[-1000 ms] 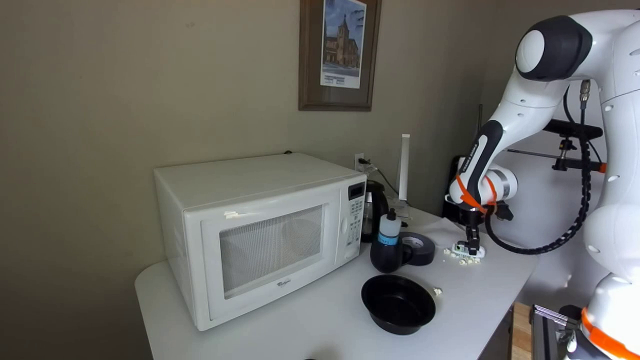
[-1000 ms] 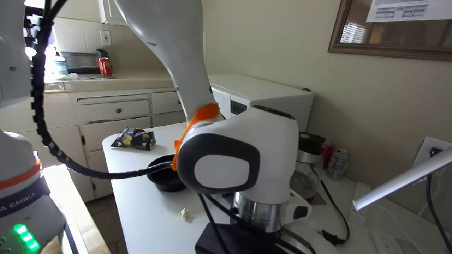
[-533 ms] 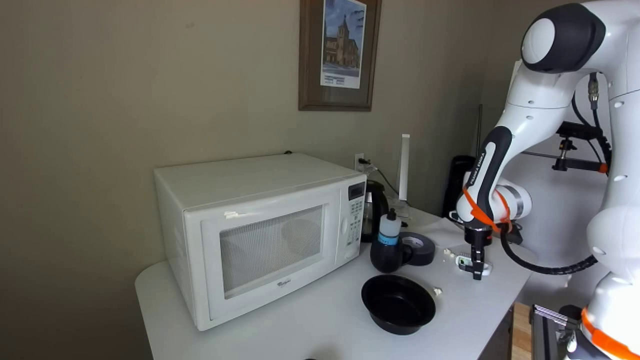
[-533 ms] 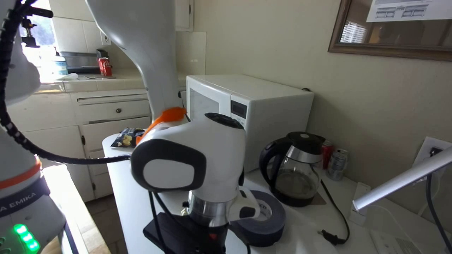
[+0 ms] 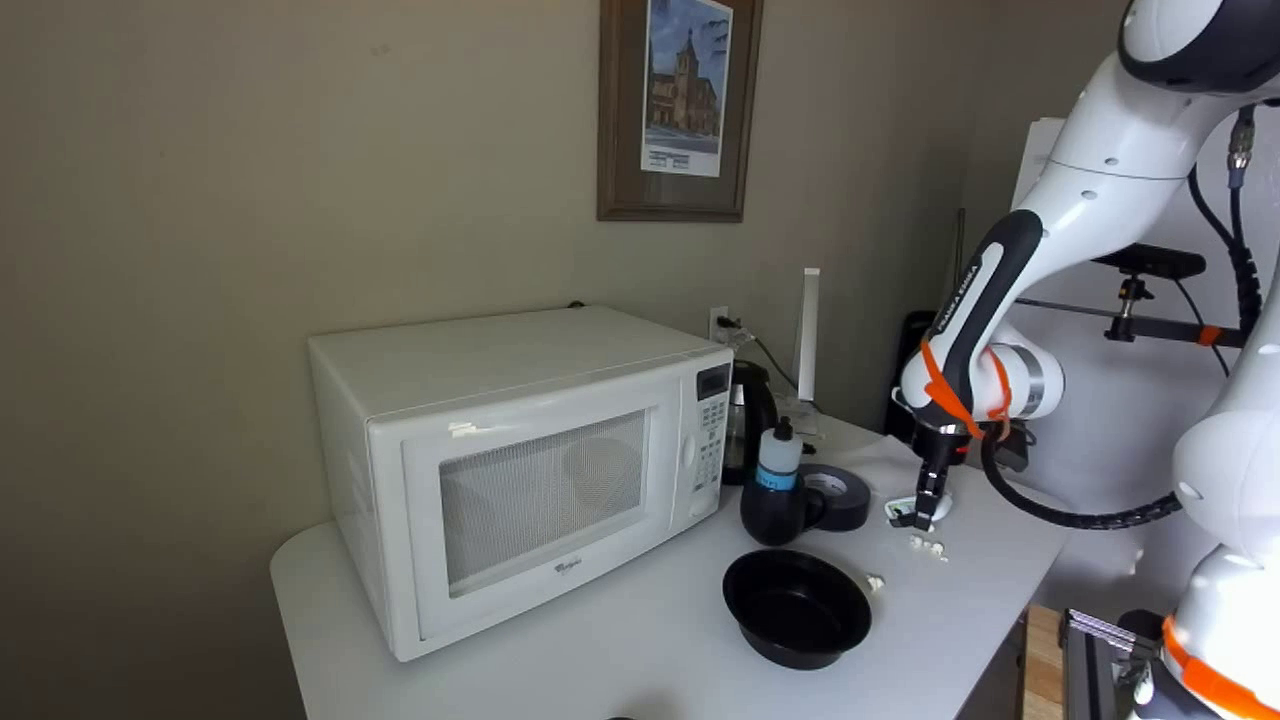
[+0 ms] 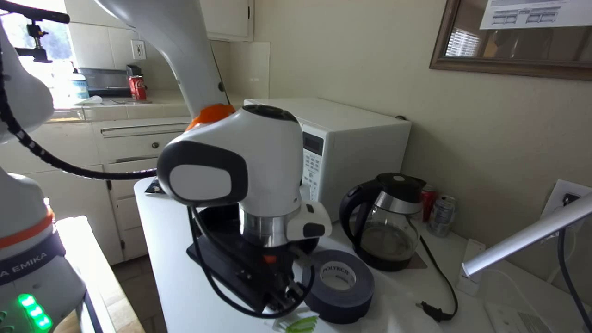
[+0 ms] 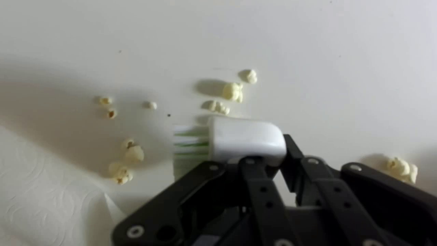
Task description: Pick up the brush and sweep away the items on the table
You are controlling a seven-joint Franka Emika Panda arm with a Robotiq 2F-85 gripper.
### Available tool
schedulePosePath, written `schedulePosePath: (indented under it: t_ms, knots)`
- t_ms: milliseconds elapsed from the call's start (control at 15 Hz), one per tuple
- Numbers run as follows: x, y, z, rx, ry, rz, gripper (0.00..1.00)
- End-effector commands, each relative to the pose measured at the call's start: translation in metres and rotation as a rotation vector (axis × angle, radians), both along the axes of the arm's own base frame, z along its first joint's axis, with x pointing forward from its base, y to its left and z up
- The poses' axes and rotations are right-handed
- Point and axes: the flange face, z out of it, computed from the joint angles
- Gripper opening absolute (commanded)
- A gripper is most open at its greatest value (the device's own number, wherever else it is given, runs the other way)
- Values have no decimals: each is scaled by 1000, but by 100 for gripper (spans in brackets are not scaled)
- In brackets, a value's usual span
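Note:
My gripper is shut on the white brush; its green and white bristles point left in the wrist view. In an exterior view the brush is low over the white table; I cannot tell whether it touches. The bristles also show in an exterior view. The items are small white popcorn bits. Some bits lie right beside the brush, others lie past the bristle ends, and one bit lies to the right. One bit lies near the bowl.
A black bowl stands on the table. A dark mug, a bottle and a tape roll stand near the brush. The microwave and kettle are along the wall. A white paper sheet lies near the bits.
The gripper with the brush first moved toward the table's front edge, then back left toward the tape roll. Several bits now lie apart in front of the brush in an exterior view.

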Motion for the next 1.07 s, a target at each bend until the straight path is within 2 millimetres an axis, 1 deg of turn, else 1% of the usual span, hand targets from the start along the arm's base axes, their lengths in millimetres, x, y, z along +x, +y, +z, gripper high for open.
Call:
schedulePosePath:
  t_ms: [0,200,333,467,533,600,667,800,1000]
  knots:
    - [-3,-8,44,-7,-68,-39,6]
    - [-8,-28,71,36,-101,-68,6]
    - [-13,-46,81,65,-113,-96,6]
    - [-19,-69,90,26,-148,-138,6]
    - [-20,-81,91,6,-159,-122,6]
    - [-22,-90,92,35,-144,-66,6]
    - [-24,-98,94,63,-157,-53,6]
    - [-25,-110,95,144,-186,-16,6]
    - [-25,-127,89,170,-175,-9,6]
